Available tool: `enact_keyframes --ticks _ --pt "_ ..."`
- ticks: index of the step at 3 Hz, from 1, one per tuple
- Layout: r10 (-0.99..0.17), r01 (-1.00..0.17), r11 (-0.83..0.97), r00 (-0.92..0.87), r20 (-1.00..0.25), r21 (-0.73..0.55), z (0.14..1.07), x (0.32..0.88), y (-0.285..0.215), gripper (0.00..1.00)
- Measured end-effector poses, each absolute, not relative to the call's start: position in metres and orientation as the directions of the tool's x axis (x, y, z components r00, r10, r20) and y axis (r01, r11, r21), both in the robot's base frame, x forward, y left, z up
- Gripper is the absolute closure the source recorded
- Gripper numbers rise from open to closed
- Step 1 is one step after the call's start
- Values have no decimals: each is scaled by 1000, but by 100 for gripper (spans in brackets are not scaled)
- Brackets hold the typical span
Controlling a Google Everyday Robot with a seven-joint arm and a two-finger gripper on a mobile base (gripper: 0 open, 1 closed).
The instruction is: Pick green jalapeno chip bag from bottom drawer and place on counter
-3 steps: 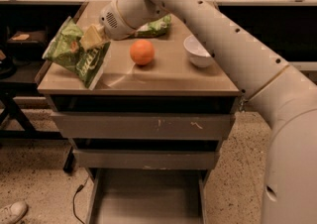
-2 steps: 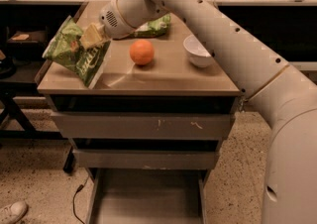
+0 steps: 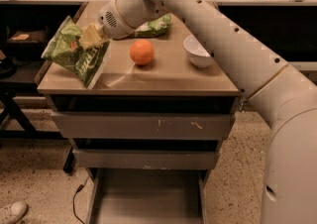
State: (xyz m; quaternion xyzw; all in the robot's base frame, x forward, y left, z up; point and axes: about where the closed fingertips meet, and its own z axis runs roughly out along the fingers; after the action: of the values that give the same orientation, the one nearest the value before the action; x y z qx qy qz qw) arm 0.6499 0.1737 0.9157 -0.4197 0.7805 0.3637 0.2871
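Evidently, pincer (image 3: 92,36) letting go of green jalapeno chip bag (image 3: 69,57) at its top (bag tilted), at counter (image 3: 173,75) edge.

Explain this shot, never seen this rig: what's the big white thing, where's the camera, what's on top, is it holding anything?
The big white thing is the robot's single arm, reaching in from the right. There is only one camera. It looks down at the front of a grey drawer cabinet; where it is mounted can't be told.

At the arm's tip is the gripper, over the left end of the counter. It is opening to let go of the green jalapeno chip bag, which hangs tilted, its lower end at the counter's left front edge.

On the counter sit an orange, a white bowl and, behind the arm, a paler green bag.

Below, the bottom drawer is pulled open. The two upper drawers are closed.
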Motion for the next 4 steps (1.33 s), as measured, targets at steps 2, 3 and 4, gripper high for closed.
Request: enact_keyframes --ticks 2,3,4 --pt "-446 -864 383 -483 -753 327 916 650 174 13" --pt "-446 -864 383 -483 -753 327 916 650 174 0" --pt "-448 -866 381 -481 -754 326 916 650 174 0"
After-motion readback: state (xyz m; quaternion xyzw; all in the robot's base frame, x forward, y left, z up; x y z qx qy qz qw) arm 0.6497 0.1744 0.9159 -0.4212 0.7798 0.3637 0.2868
